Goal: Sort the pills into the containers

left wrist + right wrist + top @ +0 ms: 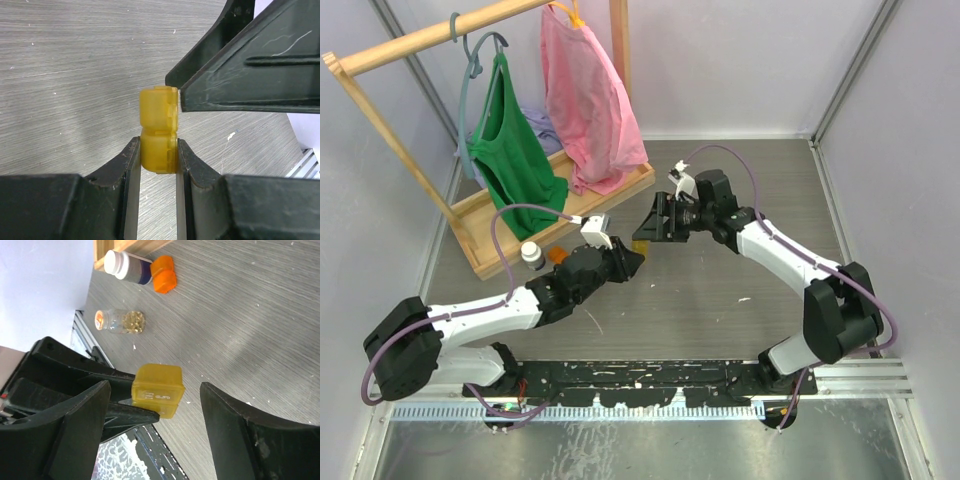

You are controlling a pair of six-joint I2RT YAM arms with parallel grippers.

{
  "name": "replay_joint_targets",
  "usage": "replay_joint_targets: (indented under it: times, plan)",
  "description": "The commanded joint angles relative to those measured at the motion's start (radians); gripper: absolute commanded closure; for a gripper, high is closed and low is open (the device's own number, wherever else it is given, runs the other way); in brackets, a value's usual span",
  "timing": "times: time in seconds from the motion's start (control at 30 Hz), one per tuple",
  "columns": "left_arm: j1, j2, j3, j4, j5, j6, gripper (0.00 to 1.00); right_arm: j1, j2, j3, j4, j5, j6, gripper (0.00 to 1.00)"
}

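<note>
The container, a small translucent yellow pill box of two joined cells (pixel 159 117), is held above the table. My left gripper (pixel 159 146) is shut on its lower cell, one finger on each side. The box also shows in the top view (pixel 641 243) and in the right wrist view (pixel 157 389). My right gripper (pixel 155 386) is open with the box's free cell between its wide-spread fingers. Neither of its fingers (pixel 250 75) touches the upper cell yet. No loose pills are visible.
A white-capped bottle (pixel 127 266), an orange pill box (pixel 164 274) and a clear bottle of yellow pills (pixel 120 321) lie on the table to the left. A wooden clothes rack (pixel 480 215) with green and pink garments stands at the back left.
</note>
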Motion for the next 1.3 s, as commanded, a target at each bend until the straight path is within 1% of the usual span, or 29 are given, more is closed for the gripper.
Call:
replay_joint_targets:
  times: [0.0,0.13,0.3,0.5,0.6,0.67,0.73,0.83,1.0,1.13,1.27]
  plan:
    - [0.003,-0.021,0.048,0.021,-0.029,-0.003,1.0,0.031,0.015,0.05,-0.044,0.075,-0.056,0.23]
    - [0.003,-0.012,0.061,0.001,-0.038,-0.023,1.0,0.044,0.034,0.061,-0.052,0.097,-0.059,0.32]
    - [0.002,-0.004,0.064,-0.007,-0.04,-0.035,1.0,0.049,0.043,0.072,-0.046,0.095,-0.05,0.35]
    - [0.002,0.006,0.072,-0.01,-0.039,-0.04,1.0,0.052,0.04,0.06,-0.031,0.095,-0.04,0.44]
    - [0.003,0.008,0.08,-0.021,-0.04,-0.04,1.0,0.053,0.035,0.053,-0.029,0.093,-0.036,0.56]
    - [0.002,0.006,0.08,-0.024,-0.04,-0.038,1.0,0.051,0.028,0.049,-0.025,0.09,-0.03,0.68]
    - [0.002,0.001,0.077,-0.025,-0.041,-0.036,1.0,0.039,0.014,0.028,0.014,0.055,0.013,0.79]
    - [0.003,-0.013,0.064,-0.015,-0.032,-0.034,1.0,0.015,-0.002,-0.023,0.094,-0.02,0.078,0.86]
    - [0.035,-0.042,0.042,-0.006,0.018,-0.05,1.0,0.002,-0.019,-0.07,0.193,-0.098,0.129,0.92]
    - [0.086,-0.06,0.012,0.029,0.095,-0.092,1.0,-0.009,-0.031,-0.102,0.263,-0.147,0.164,0.95]
    - [0.099,-0.074,0.006,0.025,0.115,-0.088,1.0,-0.024,-0.042,-0.127,0.327,-0.183,0.212,0.96]
